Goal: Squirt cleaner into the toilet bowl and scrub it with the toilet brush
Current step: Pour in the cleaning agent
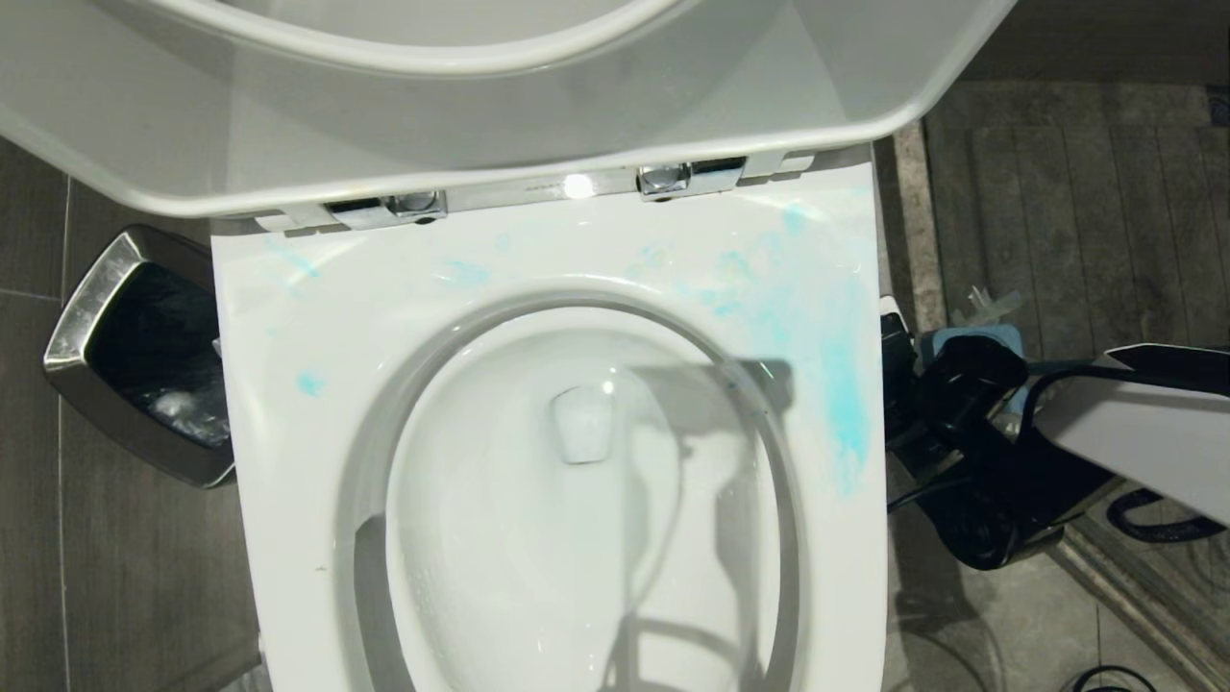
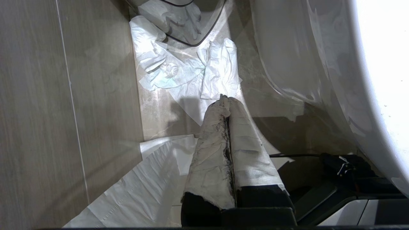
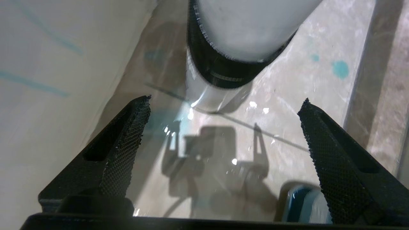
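I'm looking straight down on the toilet bowl (image 1: 577,500); its oval runs lengthwise from 12 to 6 o'clock in my head view, narrow end toward me, with the drain opening near the middle. The seat and lid (image 1: 461,106) are tipped up at 12 o'clock, two chrome hinges showing beneath them. Blue cleaner smears (image 1: 826,384) streak the white rim, heaviest along the 3 o'clock side, with fainter dabs at 9 and 11 o'clock. I can read no label or writing anywhere.

My right gripper (image 3: 223,127) is down beside the toilet at 3 o'clock, close to the floor, jaws spread wide and holding nothing. Between and beyond them stands a white cylinder with a black band (image 3: 233,57) on the wet, glossy floor (image 3: 287,121), which carries a few blue drops; what that cylinder is I cannot tell. A blue-grey object (image 1: 971,338) sits just behind the arm in the head view.

My left gripper (image 2: 228,105) hangs low on the other side of the toilet, jaws pressed together, its fingers (image 2: 211,150) wrapped in grubby white material. Crumpled tissue (image 2: 179,70) lies on the floor ahead of it. A silver-rimmed waste bin (image 1: 135,356) stands at 9 o'clock on dark grey tiles.
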Available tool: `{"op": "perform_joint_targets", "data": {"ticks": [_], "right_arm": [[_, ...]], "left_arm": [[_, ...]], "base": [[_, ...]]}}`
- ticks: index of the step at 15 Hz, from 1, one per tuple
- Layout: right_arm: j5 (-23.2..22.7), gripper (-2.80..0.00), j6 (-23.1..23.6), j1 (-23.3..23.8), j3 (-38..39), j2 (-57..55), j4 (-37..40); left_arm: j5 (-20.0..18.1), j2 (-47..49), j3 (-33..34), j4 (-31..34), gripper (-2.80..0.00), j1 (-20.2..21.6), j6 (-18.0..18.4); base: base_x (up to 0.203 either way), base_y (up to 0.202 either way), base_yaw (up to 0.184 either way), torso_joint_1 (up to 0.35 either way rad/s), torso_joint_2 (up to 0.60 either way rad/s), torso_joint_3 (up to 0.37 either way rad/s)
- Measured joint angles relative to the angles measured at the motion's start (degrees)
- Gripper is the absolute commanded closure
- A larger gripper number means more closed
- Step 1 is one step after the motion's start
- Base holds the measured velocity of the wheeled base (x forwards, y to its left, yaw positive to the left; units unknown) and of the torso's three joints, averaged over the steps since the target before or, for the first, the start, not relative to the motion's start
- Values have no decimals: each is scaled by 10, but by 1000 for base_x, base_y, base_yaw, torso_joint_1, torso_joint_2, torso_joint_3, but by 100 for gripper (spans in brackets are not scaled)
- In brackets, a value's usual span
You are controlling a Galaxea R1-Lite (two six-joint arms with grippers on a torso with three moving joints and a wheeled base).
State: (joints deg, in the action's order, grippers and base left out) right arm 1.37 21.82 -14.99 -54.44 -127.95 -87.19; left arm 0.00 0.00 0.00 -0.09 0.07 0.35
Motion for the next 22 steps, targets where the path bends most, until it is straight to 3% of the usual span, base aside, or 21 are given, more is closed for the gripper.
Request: {"op": "perform_joint_targets", "data": {"ticks": [6,9,22], "right_arm": [[-35,-280,3,2,-131,-75,1],[-45,-280,27,1,-192,-97,1],[-52,-280,67,0,-320,-135,0]], "left_arm": [[0,0,0,0,0,0,0],[0,0,0,0,0,0,0],[0,0,0,0,0,0,0]], "base": [[0,0,0,0,0,0],[0,0,0,0,0,0],[0,0,0,0,0,0]]}}
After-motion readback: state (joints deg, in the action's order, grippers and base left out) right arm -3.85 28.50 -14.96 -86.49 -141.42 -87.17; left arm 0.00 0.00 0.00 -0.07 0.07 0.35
